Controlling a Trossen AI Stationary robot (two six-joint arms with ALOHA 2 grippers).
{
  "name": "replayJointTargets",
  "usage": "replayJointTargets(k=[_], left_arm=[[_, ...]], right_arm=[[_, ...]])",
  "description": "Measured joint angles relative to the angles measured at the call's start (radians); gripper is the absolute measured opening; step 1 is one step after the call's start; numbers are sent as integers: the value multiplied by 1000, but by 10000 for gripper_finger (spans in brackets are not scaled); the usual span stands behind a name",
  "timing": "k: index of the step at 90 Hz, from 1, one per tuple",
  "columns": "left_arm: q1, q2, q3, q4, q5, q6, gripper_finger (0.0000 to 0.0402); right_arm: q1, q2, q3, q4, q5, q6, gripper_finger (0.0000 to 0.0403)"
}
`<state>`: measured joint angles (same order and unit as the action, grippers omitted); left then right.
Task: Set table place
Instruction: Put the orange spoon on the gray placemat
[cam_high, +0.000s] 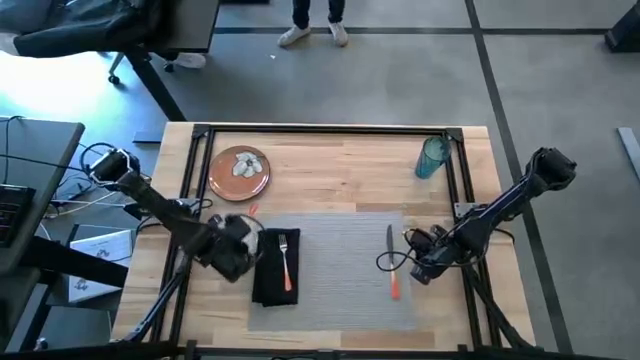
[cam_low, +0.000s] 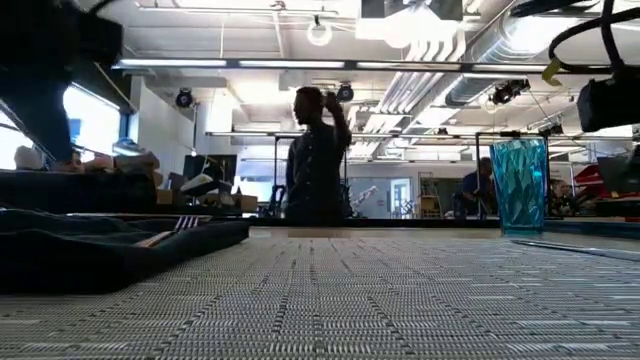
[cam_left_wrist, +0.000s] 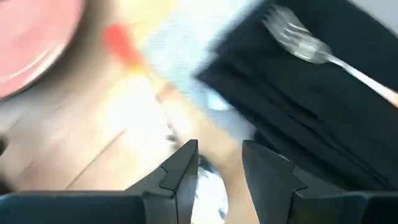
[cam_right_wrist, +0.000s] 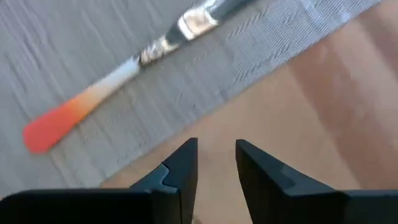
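A grey woven placemat (cam_high: 340, 268) lies mid-table (cam_high: 340, 165). A black napkin (cam_high: 274, 275) with an orange-handled fork (cam_high: 286, 262) covers its left edge; the knife (cam_high: 392, 262) lies toward its right. The plate (cam_high: 239, 172) and teal tumbler (cam_high: 431, 157) sit behind. The left gripper (cam_high: 243, 240) hovers beside the napkin, the right gripper (cam_high: 411, 262) by the knife, both slightly parted, holding nothing. A blurred shiny object (cam_left_wrist: 208, 186) beneath the left fingers is unclear.

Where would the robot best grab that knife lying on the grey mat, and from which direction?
Probably by the orange handle of the knife, coming straight down from above. It lies flat on the placemat, handle toward the table's near edge, so the fingers would straddle the handle's narrow width. The right gripper sits just beside it, seemingly empty.
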<state>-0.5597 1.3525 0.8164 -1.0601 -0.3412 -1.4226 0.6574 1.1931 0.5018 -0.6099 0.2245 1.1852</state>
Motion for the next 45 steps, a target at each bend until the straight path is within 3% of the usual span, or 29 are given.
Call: replayJointTargets(k=[15,28,45], left_arm=[[138,0,-136,133,127,86,110],[211,-10,-203,257,143,145,110],[241,-25,-207,274,153,170,110]], right_arm=[[-8,0,0,14,45,-32,94],[-7,0,0,22,58,-41,94],[-7,0,0,21,61,-61,94]])
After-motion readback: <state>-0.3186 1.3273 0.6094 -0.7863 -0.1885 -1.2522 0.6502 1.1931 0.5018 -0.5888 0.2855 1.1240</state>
